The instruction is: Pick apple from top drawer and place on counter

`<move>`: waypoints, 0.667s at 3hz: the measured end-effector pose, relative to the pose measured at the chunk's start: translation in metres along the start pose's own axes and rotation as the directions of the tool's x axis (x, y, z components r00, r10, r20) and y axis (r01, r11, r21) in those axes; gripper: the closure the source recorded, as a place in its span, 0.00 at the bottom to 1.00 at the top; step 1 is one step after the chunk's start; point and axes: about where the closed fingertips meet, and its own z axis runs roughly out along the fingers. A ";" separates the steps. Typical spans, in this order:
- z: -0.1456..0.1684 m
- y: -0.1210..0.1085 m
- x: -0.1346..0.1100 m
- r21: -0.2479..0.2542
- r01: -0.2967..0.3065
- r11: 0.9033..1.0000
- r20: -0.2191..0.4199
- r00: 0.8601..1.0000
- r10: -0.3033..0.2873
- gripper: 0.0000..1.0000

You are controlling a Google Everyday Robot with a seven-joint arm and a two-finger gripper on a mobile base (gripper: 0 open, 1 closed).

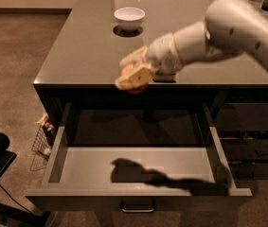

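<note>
Right at the front edge of the worktop, the hand is closed round the apple. The apple hangs in the air higher than that edge, above the open top drawer. From where I stand, only a reddish bit of the fruit shows beneath the pale fingers, so the hold looks shallow to me.

If it slips now, the apple would likely drop back into the drawer or onto the floor, since it isn't over the worktop proper yet. It already sits clear above the edge. Pushing straight forward shouldn't knock it on the lip and jar it loose, so I wouldn't need it raised first.

Further back stands a white bowl, well apart from the hand. It should be no trouble unless the arm reaches far across.

I can read no brand, label or writing anywhere, neither on the arm nor on the drawer front with its small metal handle.
</note>
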 end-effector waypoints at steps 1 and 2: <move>-0.045 -0.014 -0.045 -0.009 -0.012 1.000 0.013 1.000 0.013 1.00; -0.046 -0.047 -0.087 -0.002 -0.035 0.999 0.092 0.995 0.035 1.00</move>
